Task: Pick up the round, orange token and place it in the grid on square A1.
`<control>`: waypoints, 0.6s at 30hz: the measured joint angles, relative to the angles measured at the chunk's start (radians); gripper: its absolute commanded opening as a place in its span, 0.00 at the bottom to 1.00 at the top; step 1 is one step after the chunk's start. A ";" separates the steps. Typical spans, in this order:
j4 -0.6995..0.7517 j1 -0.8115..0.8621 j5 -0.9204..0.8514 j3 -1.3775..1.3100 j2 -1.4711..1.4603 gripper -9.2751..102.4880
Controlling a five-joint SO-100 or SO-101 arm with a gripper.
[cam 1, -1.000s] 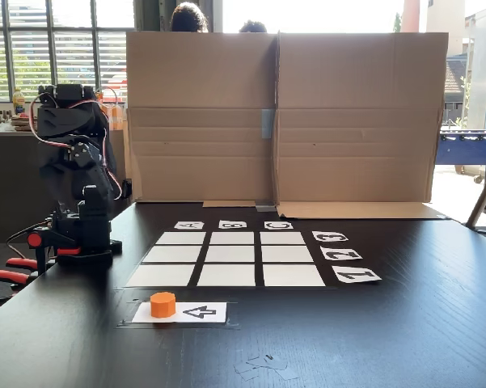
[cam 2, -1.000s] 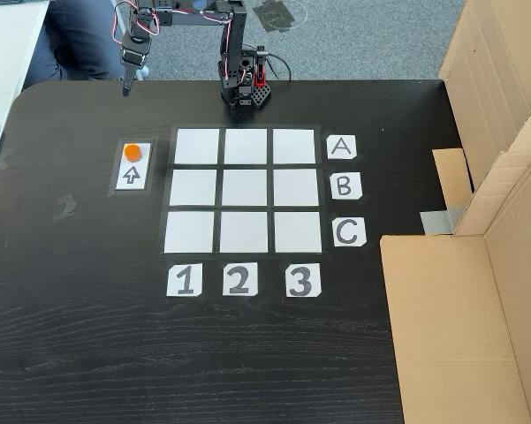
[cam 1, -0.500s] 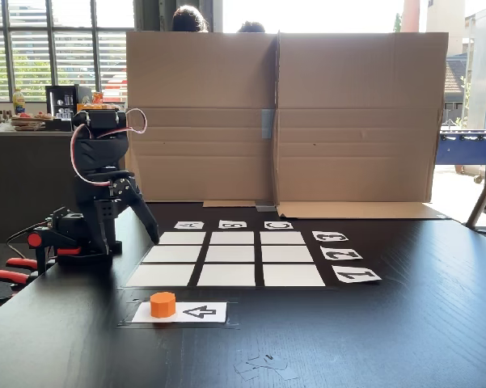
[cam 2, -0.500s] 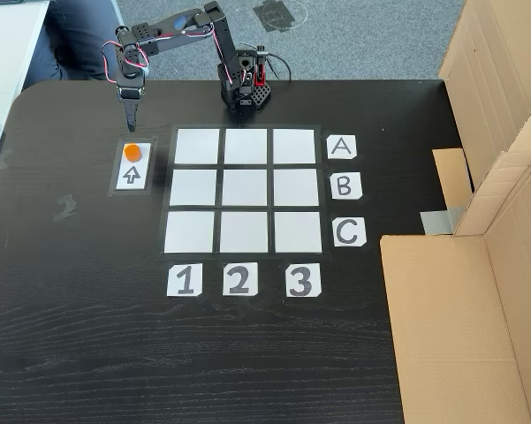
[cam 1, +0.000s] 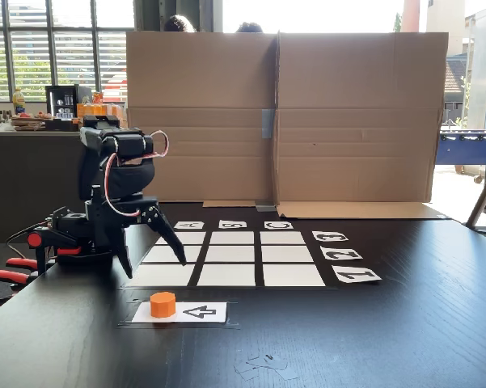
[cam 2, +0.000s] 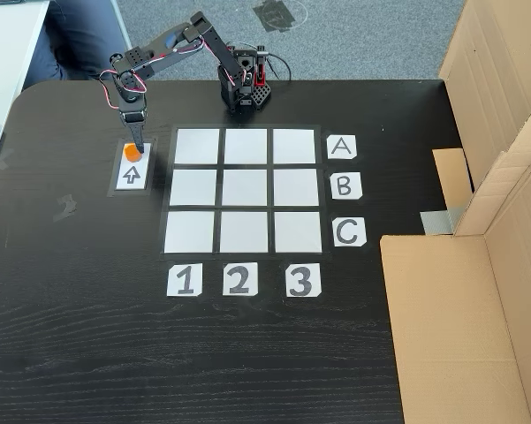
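The orange token (cam 1: 162, 304) sits on the end of a white arrow card (cam 1: 198, 312), in front of the grid (cam 1: 226, 255). My gripper (cam 1: 155, 268) hangs just above it, open, with its two fingers spread and nothing between them. In the fixed view from above, the gripper (cam 2: 136, 147) points down over the token (cam 2: 131, 156) and covers part of it. Square A1 (cam 2: 197, 146) is the corner cell in line with the "A" label (cam 2: 340, 146) and the "1" label (cam 2: 185, 280); it is bare. From the low fixed view, square A1 (cam 1: 166, 279) lies right behind the fingers.
A tall cardboard wall (cam 1: 279, 117) closes the far side of the table. The arm's base (cam 2: 244, 88) stands beside row A. Red-handled clamps (cam 1: 12, 271) grip the table edge. A person's sleeve (cam 2: 79, 35) is past the table corner. Tape scraps (cam 1: 263, 368) lie near the front.
The arm has swung from raised beside the table edge to over the token and come down. The fingers, shut before, have spread. The token has not moved.
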 measured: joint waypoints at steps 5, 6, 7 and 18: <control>0.006 0.002 0.009 -0.054 -0.067 0.41; 0.008 0.002 0.009 -0.058 -0.072 0.41; 0.008 0.002 0.009 -0.066 -0.080 0.41; 0.005 0.009 0.009 -0.150 -0.150 0.41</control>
